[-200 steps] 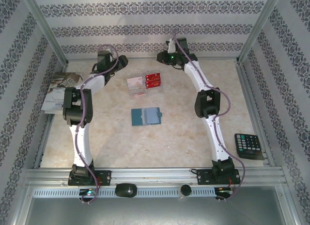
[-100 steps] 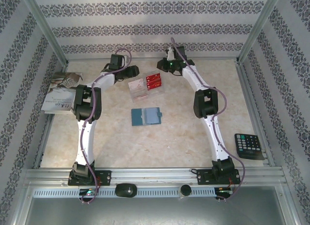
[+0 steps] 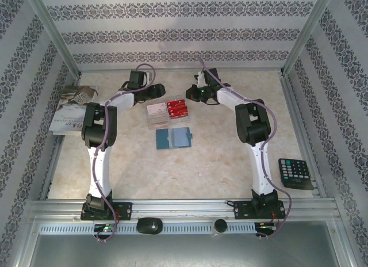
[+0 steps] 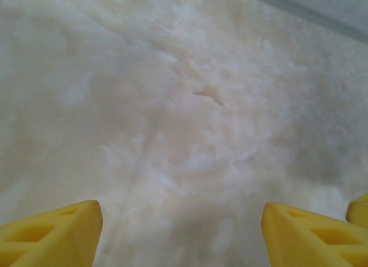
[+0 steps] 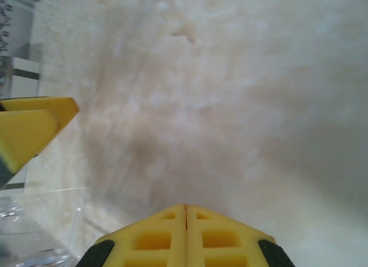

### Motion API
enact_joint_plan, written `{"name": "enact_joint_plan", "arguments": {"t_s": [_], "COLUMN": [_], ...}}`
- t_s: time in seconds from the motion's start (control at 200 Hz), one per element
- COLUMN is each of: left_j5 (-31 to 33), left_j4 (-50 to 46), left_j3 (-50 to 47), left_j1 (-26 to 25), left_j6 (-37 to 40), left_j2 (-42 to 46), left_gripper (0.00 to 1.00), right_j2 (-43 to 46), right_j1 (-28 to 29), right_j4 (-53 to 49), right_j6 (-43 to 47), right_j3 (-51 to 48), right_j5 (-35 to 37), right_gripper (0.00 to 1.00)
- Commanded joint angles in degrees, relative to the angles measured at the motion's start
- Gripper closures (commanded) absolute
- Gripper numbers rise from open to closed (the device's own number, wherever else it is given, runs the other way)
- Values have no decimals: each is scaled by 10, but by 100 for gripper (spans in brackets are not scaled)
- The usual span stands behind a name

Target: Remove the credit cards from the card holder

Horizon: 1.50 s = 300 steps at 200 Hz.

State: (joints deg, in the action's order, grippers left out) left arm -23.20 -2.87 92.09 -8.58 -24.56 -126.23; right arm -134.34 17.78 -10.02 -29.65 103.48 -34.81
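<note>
**A:** Where do the credit cards (image 3: 177,109) lie?

**B:** In the clear tray (image 3: 163,122) at the far middle of the bench (image 3: 190,169). There are red ones on its right side and a pale one to their left. From above I count at least three still in it.

**A:** And the card holder (image 3: 173,138)?

**B:** I cannot tell whether it is the clear tray itself. A separate teal thing lies flat and unfolded just on the near side of the tray, its tab pointing right. Neither arm touches it.

**A:** Is anything left in its pockets?

**B:** I cannot tell. Any slots are too small to read from above, so I cannot judge how far along the task is either, and a check of the pockets is left to do.

**A:** What about the arms?

**B:** The left pincer (image 3: 160,90) hovers beyond the tray's far left corner. In its own camera the left pincer (image 4: 181,215) is spread wide, with only bare bench between the yellow pads. The right pincer (image 3: 191,94) sits beyond the tray's far right corner. In its own camera the right pincer (image 5: 185,221) is pressed together, pad against pad, with nothing between them. A corner of the tray shows low on the left of that view.

**A:** So no card is held?

**B:** None that I can see. If any card is left to take out, the spread left pincer looks better placed to go for one.
</note>
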Motion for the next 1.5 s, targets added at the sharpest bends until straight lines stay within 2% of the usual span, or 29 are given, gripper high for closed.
{"name": "enact_joint_plan", "arguments": {"t_s": [0.0,0.165,0.255,0.375,0.495,0.525,0.605,0.685,0.754,0.859,1.024,1.159,1.494], "left_j5": [-18,-6,4,10,32,37,41,46,47,74,95,98,80], "left_j4": [67,78,70,90,151,165,197,218,226,187,122,88,108], "left_j3": [-33,-51,-46,-75,-182,-216,-306,-398,-473,-549,-609,-633,-654], "left_j1": [-4,-3,-1,1,1,1,-1,-8,-10,-10,-12,-12,-13], "left_j6": [-33,-37,-47,-77,-123,-136,-175,-205,-220,-218,-202,-189,-193], "left_j2": [44,92,123,194,310,341,415,482,541,632,745,776,747], "left_gripper": [26,23,20,15,5,0,0,0,0,0,0,0,0], "right_j2": [59,133,182,238,256,256,239,216,195,169,114,62,-14], "right_j1": [20,36,38,34,55,65,101,129,145,150,158,168,173], "right_j4": [53,98,109,70,-65,-105,-223,-292,-336,-379,-461,-514,-602], "right_j6": [19,10,21,88,213,257,355,416,451,484,523,544,558], "right_j3": [-64,-168,-212,-221,-160,-140,-79,-32,10,61,157,231,353], "right_j5": [2,19,58,85,66,60,95,126,148,154,157,189,204], "right_gripper": [94,89,78,68,67,67,67,68,68,68,66,66,70]}}
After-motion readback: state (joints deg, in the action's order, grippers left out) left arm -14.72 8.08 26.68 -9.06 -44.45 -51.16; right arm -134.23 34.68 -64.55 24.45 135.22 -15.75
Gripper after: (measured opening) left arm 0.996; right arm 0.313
